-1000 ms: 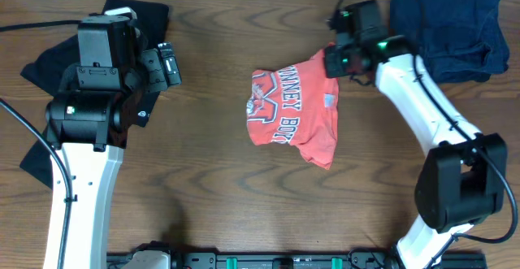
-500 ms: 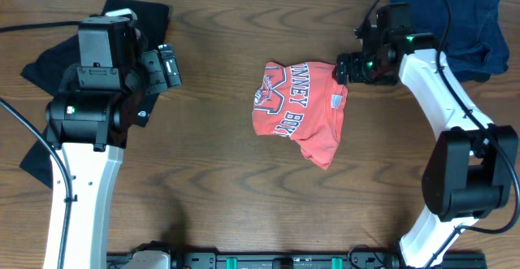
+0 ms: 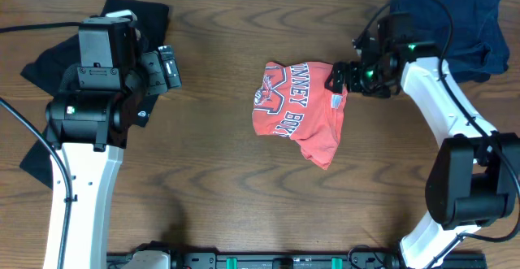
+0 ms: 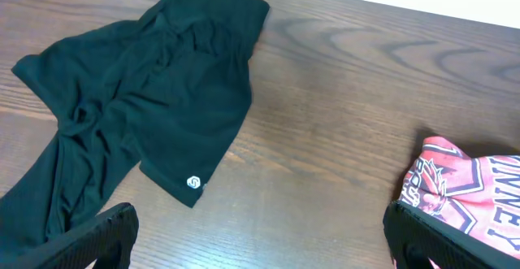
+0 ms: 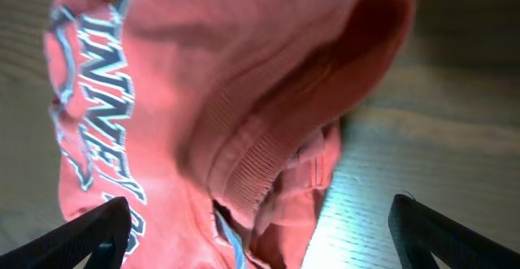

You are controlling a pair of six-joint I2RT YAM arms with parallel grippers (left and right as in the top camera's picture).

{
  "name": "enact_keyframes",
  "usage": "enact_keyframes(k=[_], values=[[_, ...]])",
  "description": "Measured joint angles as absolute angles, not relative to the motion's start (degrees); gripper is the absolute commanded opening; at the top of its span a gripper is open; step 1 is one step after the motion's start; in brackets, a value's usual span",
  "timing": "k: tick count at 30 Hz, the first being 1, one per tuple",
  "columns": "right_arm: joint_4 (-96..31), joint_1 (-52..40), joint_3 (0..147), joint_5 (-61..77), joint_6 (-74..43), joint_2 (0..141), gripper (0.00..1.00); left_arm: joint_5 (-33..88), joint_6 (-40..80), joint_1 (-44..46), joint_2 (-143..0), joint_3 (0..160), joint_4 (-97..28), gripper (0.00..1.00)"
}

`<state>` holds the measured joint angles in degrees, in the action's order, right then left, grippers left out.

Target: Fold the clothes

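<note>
Coral-red T-shirt (image 3: 296, 110) crumpled mid-table, our right gripper (image 3: 335, 80) at its collar edge, fingers spread, holding nothing, our left gripper (image 4: 260, 230) spread too, beside the black garment (image 4: 146, 131), navy garment (image 3: 455, 25) far right.

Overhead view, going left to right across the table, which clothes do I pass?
black garment → red T-shirt → navy garment
</note>
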<state>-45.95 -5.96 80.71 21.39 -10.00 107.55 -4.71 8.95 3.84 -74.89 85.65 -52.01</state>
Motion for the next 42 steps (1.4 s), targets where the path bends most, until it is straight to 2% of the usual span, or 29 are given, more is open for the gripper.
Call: enact_keyframes(k=[9, 13, 16, 20, 24, 25, 35, 42], values=[[-34.0, -7.7, 70.2, 21.9, -15.8, 107.5, 0.92, -4.7, 9.0, 3.8, -74.9, 85.6, -52.2, 0.98], [-26.2, -9.0, 64.8, 22.2, -18.5, 107.5, 0.75, -4.7, 9.0, 3.8, -74.9, 85.6, -52.3, 0.98], [-20.8, -9.6, 61.3, 22.5, -20.0, 107.5, 0.66, -4.7, 9.0, 3.8, -74.9, 85.6, -52.4, 0.98], [-13.9, -10.2, 57.9, 22.8, -21.3, 107.3, 0.47, -4.7, 9.0, 3.8, -74.9, 85.6, -52.4, 0.98], [-8.9, -11.0, 55.2, 23.1, -21.9, 107.1, 0.07, -4.7, 9.0, 3.8, -75.2, 85.6, -52.4, 0.98], [-8.4, -11.1, 54.9, 23.0, -22.3, 107.1, 0.02, -4.7, 9.0, 3.8, -75.3, 85.6, -52.4, 0.98], [-3.6, -11.3, 54.0, 24.4, -22.6, 107.1, 0.01, -4.7, 9.0, 3.8, -79.1, 85.6, -52.6, 0.98], [-8.7, -9.4, 57.3, 29.2, -22.6, 103.9, 0.01, -4.7, 9.0, 3.8, -79.3, 85.6, -52.6, 0.98]])
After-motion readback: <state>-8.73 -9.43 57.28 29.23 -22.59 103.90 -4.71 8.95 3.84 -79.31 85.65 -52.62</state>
